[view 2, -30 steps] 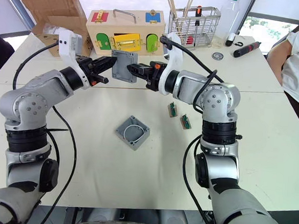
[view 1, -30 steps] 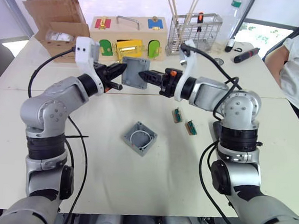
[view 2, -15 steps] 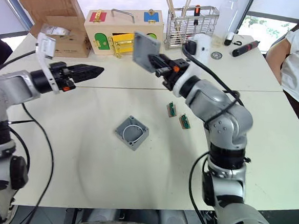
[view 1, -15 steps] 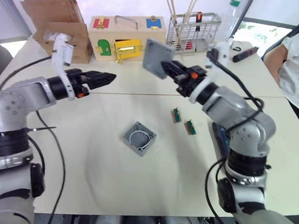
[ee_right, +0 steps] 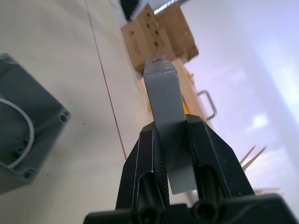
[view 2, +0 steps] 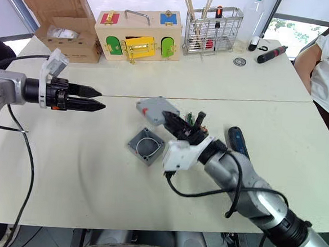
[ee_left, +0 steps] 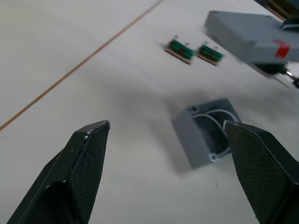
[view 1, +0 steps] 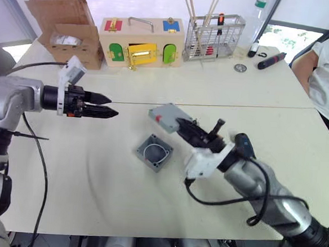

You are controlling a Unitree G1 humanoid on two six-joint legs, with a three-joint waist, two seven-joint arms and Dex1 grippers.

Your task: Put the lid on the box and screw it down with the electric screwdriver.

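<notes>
Pinching the lid by one edge, my right gripper holds it tilted just above the box on bare table, left gripper spread, well apart.

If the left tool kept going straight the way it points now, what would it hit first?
Probably the lid held in the right tool, above the open box. The left tool points across the table toward it; depth is uncertain.
</notes>
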